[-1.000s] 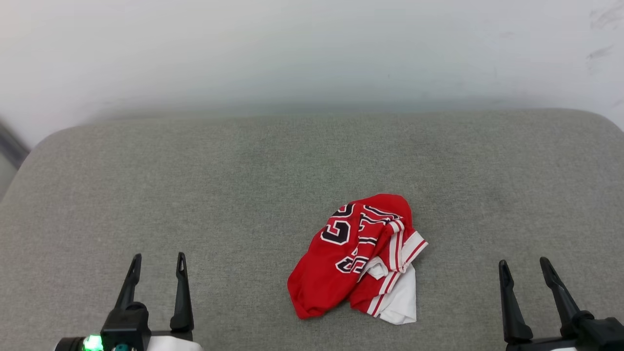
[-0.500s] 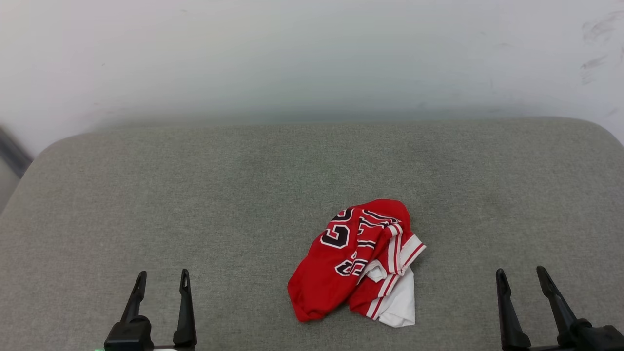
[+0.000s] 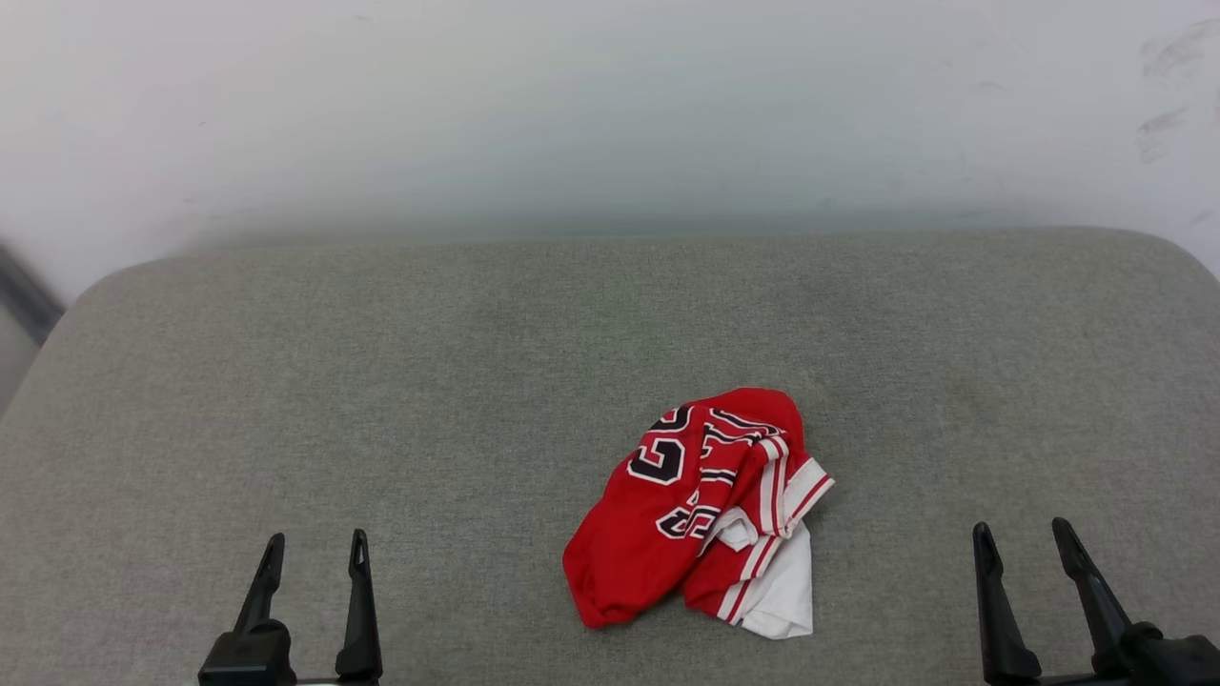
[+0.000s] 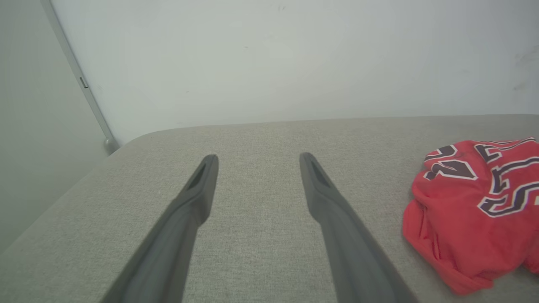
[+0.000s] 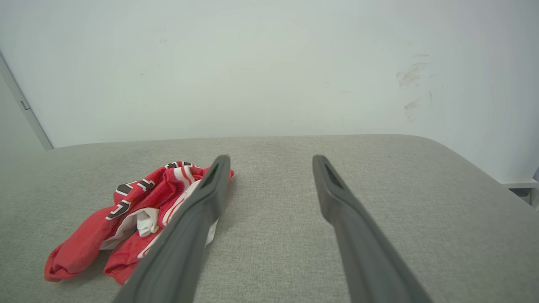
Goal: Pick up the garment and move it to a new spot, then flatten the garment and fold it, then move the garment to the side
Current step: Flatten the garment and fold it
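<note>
The first step, picking up the garment point(image 3: 667, 514), is not yet begun: the red jersey T-shirt with white sleeves and striped trim lies crumpled in a heap on the grey padded bench point(image 3: 381, 362), toward the near edge and a little right of the middle, about 5 o'clock from the bench centre in the head view. The left pincer point(image 3: 317, 538) is released, its two dark fingers spread and empty, and the garment lies near it at about 2 o'clock. The right pincer point(image 3: 1020, 527) is also released and empty, with the garment at about 9 o'clock from it, apart from its fingers. I judge that the next move needs one pincer to reach in to the heap, come down on a raised fold and close on the cloth.
</note>
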Controlling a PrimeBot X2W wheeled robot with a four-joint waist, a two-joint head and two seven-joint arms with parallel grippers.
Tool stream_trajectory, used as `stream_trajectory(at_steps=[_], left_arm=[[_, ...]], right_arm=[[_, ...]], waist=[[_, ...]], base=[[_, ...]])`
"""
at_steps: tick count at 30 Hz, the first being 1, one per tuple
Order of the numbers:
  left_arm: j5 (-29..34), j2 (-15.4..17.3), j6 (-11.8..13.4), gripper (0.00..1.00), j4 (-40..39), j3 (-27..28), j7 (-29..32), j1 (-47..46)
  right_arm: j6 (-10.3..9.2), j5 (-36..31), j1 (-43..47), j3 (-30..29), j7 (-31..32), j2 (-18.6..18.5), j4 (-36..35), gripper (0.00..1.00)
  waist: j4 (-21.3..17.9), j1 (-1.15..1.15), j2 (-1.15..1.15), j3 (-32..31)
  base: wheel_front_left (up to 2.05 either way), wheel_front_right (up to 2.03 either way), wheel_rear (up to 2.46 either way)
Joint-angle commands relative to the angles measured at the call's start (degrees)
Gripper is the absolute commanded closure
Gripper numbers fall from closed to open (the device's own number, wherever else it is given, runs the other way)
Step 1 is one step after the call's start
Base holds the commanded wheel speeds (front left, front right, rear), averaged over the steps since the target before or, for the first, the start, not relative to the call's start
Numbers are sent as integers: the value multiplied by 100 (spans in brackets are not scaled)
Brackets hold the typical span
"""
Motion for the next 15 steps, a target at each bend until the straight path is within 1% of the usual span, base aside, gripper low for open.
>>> stream_trajectory(at_steps=[1, 9, 15], left_arm=[[28, -27, -36, 0, 12, 23, -15, 87], [70, -90, -124, 0, 49, 98, -15, 25], [93, -119, -166, 0, 63, 122, -15, -53]], right_arm=[[-2, 39, 15, -8, -14, 5, -29, 0], [-2, -13, -97, -66, -14, 5, -94, 0], [-2, -271, -641, -140, -14, 6, -483, 0]], waist=[[5, 0, 0, -1], [37, 0, 0, 9], [61, 0, 0, 57]], base=[[0, 0, 0], [0, 0, 0], [0, 0, 0]])
